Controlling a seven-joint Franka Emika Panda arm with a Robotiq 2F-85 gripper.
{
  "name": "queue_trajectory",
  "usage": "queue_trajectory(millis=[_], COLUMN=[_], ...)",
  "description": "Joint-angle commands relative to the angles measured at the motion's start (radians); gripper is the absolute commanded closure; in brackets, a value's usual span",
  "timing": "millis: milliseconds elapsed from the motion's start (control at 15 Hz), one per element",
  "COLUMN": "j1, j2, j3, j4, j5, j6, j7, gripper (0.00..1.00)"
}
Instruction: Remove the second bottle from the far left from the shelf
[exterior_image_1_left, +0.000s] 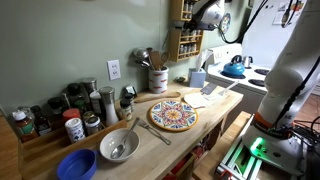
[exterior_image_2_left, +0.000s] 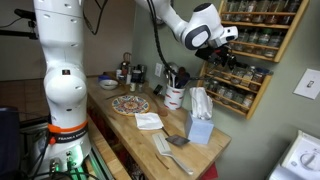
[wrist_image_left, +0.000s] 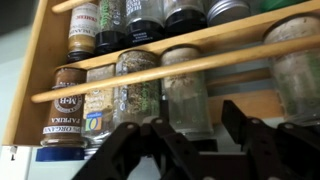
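"Where was the white arm (exterior_image_2_left: 60, 70)?"

"Reaching up to the shelf (exterior_image_2_left: 262, 45), the wooden wall rack of dark jars."

"And the gripper (wrist_image_left: 200, 128)?"

"Just before a tier in the wrist view, jaws spread wide, nothing between them."

"And the second bottle from the left (wrist_image_left: 100, 105)?"

"On that tier behind the rail, between the red-labelled end jar (wrist_image_left: 68, 105) and a jar of green herbs (wrist_image_left: 137, 92), left of the jaws' gap."

Shelf (wrist_image_left: 28, 70) seen close: jars kept behind wooden rails on two tiers. Gripper (wrist_image_left: 195, 132) held before lower rack's upper tier, jaws spread, nothing gripped. Pale jar (wrist_image_left: 186, 95) framed between fingers (wrist_image_left: 150, 145). Second-from-left bottle (wrist_image_left: 100, 105) untouched.
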Motion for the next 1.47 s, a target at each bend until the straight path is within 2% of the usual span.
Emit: queue_trajectory(millis=[0, 133, 267, 400, 533, 667, 733, 867, 1067, 1200, 1267, 1333, 1400], j1=[0.005, 0.005, 0.003, 0.002, 0.001, 0.0, 0.0, 0.001, 0.002, 0.002, 0.001, 0.0, -0.001], j2=[0.043, 0.053, 0.061, 0.064, 0.062, 0.057, 0.055, 0.049, 0.049, 0.054, 0.057, 0.058, 0.058], j3=[0.002, 0.007, 0.009, 0.011, 0.013, 0.015, 0.015, 0.019, 0.026, 0.029, 0.028, 0.027, 0.024], j4=[0.035, 0.044, 0.053, 0.056, 0.055, 0.054, 0.053, 0.051, 0.052, 0.056, 0.057, 0.056, 0.055], j5=[0.028, 0.031, 0.03, 0.034, 0.044, 0.062, 0.074, 0.109, 0.166, 0.19, 0.193, 0.195, 0.187], j6=[0.038, 0.036, 0.037, 0.035, 0.03, 0.02, 0.018, 0.01, 0.008, 0.01, 0.013, 0.013, 0.017], j7=[-0.036, -0.043, -0.047, -0.058, -0.075, -0.095, -0.105, -0.138, -0.193, -0.217, -0.219, -0.224, -0.22], gripper=[0.26, 0.21, 0.25, 0.32, 0.45, 0.43, 0.48, 0.47, 0.37, 0.37, 0.43, 0.6, 0.63])
